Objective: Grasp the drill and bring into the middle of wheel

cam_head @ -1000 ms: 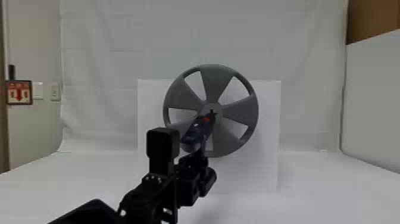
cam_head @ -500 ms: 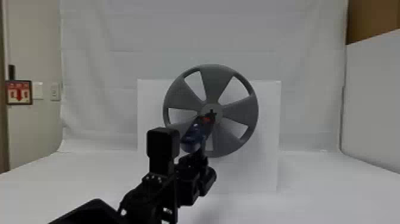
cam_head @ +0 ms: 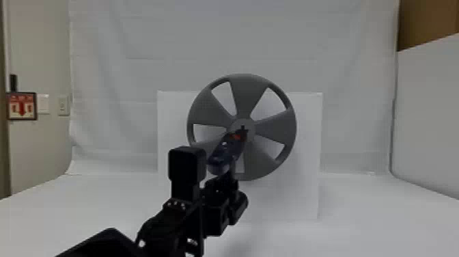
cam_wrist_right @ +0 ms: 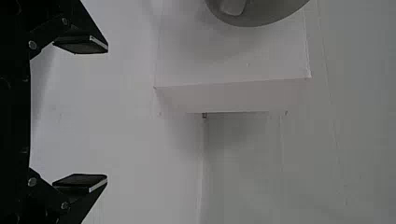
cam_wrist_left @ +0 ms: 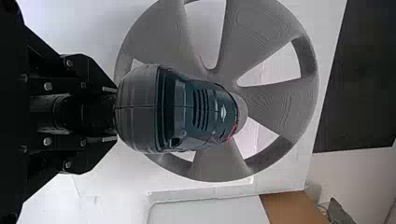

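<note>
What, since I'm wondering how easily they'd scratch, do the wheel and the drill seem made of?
The wheel looks like matte grey plastic, probably 3D-printed: fine contour lines cross its spokes. The drill seems hard, dark plastic with a slight sheen, showing moulded vent slots; its rounded grey end could be plastic or rubber.

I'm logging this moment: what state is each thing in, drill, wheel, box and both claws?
Drill: gripped, nose toward the wheel's middle; contact unclear.
Wheel: upright.
Box: standing behind the wheel.
Left claw: shut on the drill.
Right claw: open, empty.
</note>
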